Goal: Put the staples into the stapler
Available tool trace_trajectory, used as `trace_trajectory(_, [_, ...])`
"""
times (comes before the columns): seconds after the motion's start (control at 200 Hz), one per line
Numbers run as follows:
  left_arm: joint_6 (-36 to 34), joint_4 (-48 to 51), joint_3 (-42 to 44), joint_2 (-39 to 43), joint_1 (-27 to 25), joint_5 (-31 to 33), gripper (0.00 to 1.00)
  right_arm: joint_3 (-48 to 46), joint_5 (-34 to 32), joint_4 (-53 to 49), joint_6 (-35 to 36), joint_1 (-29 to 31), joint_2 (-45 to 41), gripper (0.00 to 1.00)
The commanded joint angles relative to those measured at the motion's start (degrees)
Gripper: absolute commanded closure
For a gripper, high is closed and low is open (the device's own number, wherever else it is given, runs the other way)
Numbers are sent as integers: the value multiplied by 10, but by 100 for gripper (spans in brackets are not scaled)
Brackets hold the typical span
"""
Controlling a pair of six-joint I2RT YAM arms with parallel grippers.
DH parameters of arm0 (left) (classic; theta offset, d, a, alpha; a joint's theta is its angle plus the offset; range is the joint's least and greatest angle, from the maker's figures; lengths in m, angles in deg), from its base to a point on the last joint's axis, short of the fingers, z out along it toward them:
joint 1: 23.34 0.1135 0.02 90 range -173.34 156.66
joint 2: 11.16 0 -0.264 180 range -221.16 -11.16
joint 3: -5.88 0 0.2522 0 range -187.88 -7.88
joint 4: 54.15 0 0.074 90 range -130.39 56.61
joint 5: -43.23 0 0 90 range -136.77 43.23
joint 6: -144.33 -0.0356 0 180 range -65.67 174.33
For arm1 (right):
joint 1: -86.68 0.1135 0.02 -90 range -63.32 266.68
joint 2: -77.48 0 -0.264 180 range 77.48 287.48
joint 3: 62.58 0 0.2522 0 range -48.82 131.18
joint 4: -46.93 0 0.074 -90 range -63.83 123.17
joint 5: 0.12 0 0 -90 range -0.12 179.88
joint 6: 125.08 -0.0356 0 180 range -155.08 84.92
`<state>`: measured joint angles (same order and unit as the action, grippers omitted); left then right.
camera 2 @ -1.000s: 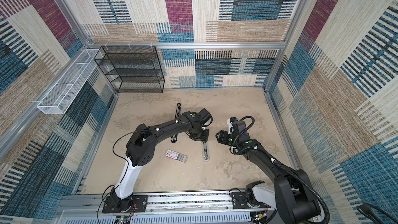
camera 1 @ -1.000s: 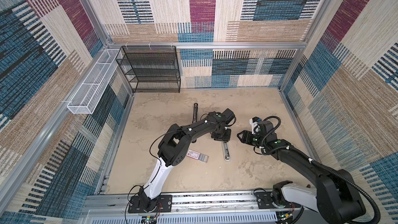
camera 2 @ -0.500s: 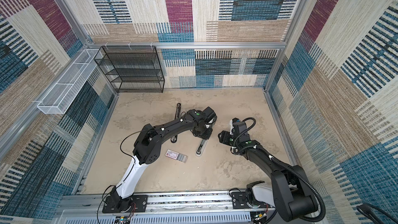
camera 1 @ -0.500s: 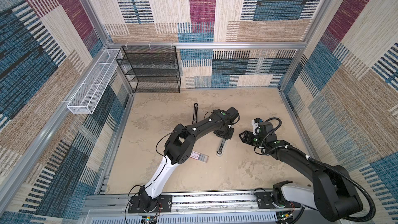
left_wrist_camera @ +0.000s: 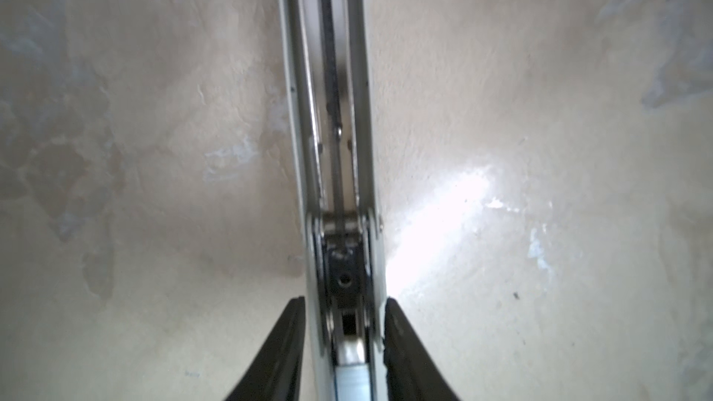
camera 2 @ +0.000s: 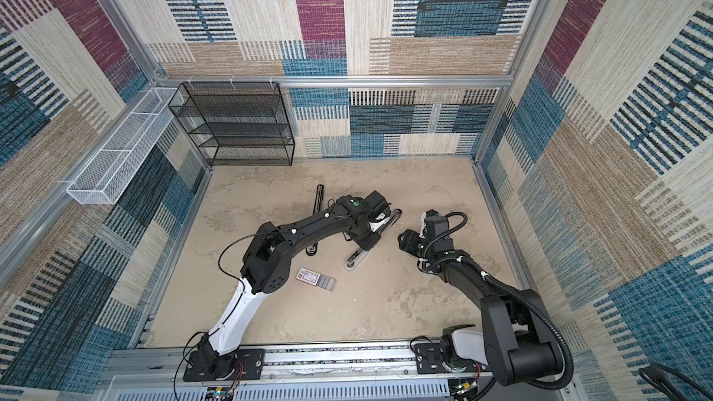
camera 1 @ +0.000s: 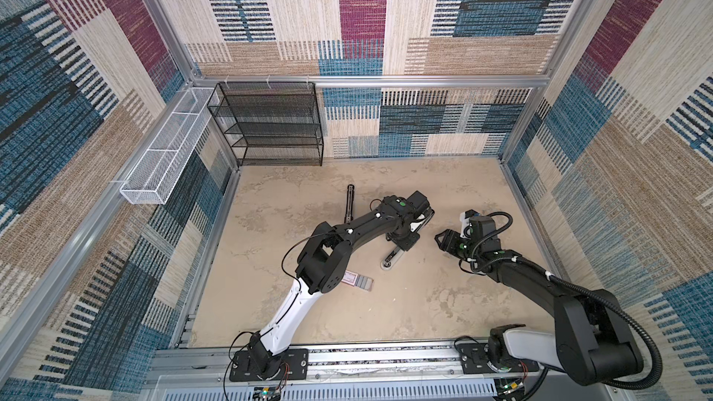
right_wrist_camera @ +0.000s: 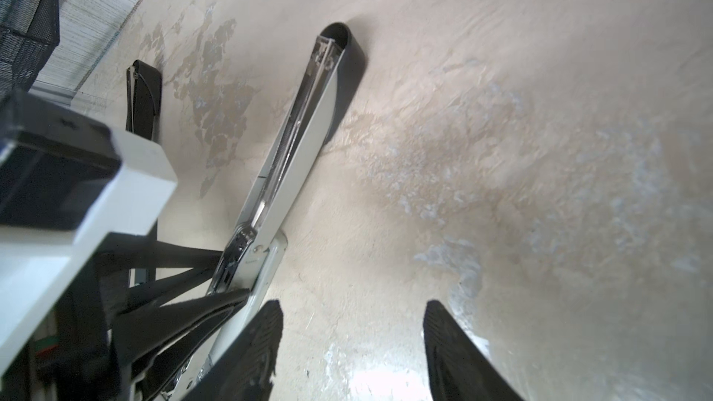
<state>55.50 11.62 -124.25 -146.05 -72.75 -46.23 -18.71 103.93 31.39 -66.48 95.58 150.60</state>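
Your left gripper (left_wrist_camera: 343, 302) pinched the stapler (left_wrist_camera: 328, 109) at its hinge; the right gripper (right_wrist_camera: 352, 308) stood spread, empty. The staples (camera 2: 325, 282) looked light, brittle: a strip wanted gripping by its long sides.

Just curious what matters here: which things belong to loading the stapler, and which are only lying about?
Job: opened white and silver metal stapler; flat white cardboard box of grey staple strips, red-marked.
Lying about: long black stapler-like bar, untouched; black wire-mesh shelf rack; white wire-mesh basket on the wall.
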Motion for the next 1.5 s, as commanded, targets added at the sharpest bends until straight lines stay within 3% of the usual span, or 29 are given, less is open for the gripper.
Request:
trace_trajectory(0.0, [-13, -2, 18, 29, 1, -3, 59, 9, 12, 26, -5, -2, 4, 38])
trace_trajectory(0.28, [53, -100, 147, 134, 1, -39, 57, 13, 20, 35, -2, -12, 8, 38])
trace_trajectory(0.431, [84, -163, 175, 143, 1, -26, 51, 12, 37, 58, -10, -27, 14, 34])
trace_trajectory(0.686, [68, -177, 73, 63, 1, -24, 47, 16, 38, 80, -15, -43, 23, 33])
trace_trajectory(1.017, [44, -97, -134, -83, 2, -21, 51, 17, 50, 118, -28, -64, 45, 34])
trace_trajectory(1.347, [38, -95, -134, -106, 1, -27, 72, 24, 82, 182, -53, -74, 85, 35])
trace_trajectory(1.497, [38, -95, -130, -107, 1, -22, 59, 32, 96, 201, -64, -76, 109, 35])
